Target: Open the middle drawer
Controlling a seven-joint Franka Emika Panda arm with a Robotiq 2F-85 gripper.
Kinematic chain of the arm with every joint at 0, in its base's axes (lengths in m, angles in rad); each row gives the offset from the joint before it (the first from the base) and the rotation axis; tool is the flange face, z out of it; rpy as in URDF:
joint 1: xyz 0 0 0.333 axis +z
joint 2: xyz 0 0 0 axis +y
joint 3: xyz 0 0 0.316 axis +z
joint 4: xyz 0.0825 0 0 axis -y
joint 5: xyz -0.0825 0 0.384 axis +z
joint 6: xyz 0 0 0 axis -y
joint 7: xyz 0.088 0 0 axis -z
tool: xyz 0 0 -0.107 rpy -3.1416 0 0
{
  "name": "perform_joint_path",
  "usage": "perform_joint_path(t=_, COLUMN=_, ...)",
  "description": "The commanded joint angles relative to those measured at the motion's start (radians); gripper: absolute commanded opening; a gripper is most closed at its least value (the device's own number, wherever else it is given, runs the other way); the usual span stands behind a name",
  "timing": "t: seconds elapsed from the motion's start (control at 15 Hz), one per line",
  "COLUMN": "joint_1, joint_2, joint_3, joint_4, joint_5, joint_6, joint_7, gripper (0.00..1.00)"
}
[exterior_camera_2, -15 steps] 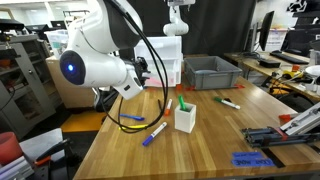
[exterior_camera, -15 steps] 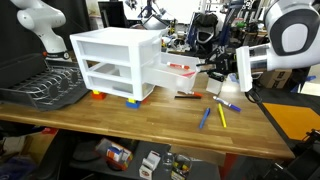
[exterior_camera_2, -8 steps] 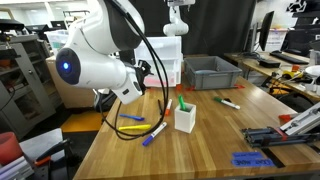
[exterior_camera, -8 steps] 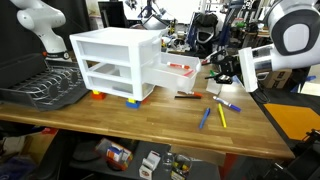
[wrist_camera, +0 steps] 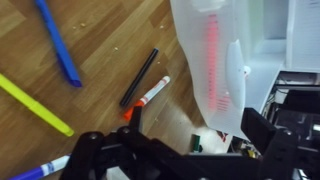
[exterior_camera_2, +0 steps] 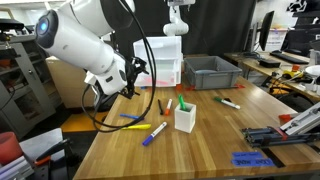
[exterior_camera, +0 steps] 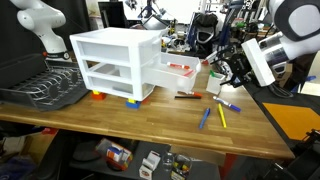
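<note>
The white three-tier cabinet stands on the wooden table. Its middle drawer is pulled out sideways, with something red inside. My gripper hangs just off the drawer's front end, open and holding nothing. In the wrist view the translucent white middle drawer reaches down between my spread black fingers, and my gripper shows no contact with it. In an exterior view my arm hides little of the cabinet.
Loose markers lie near the drawer: blue, yellow, black and red-white. A black dish rack sits beside the cabinet. A white holder with pens and a grey bin stand on the table.
The gripper has gone from shut on the drawer front to wide open and let go. The arm has drawn back a little. The drawer stays pulled out.
</note>
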Motion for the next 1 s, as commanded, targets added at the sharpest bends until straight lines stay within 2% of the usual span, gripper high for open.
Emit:
perform_joint_path(t=0.0, joint_1=0.048, joint_2=-0.027, joint_3=0.061, joint_4=-0.003, joint_5=-0.025, joint_6=0.183, joint_7=0.178, gripper=1.0)
perform_joint_path(t=0.07, joint_1=0.066, joint_2=-0.025, joint_3=0.08, joint_4=-0.003, joint_5=-0.017, joint_6=0.217, joint_7=0.218, gripper=1.0)
perform_joint_path(t=0.13, joint_1=0.05, joint_2=-0.02, joint_3=0.061, joint_4=-0.002, joint_5=-0.003, joint_6=0.159, joint_7=0.144, gripper=1.0)
perform_joint_path(t=0.27, joint_1=0.075, joint_2=-0.02, joint_3=0.082, joint_4=-0.002, joint_5=-0.004, joint_6=0.199, joint_7=0.199, gripper=1.0)
perform_joint_path(t=0.93, joint_1=0.07, joint_2=-0.02, joint_3=0.075, joint_4=-0.002, joint_5=-0.006, joint_6=0.205, joint_7=0.204, gripper=1.0)
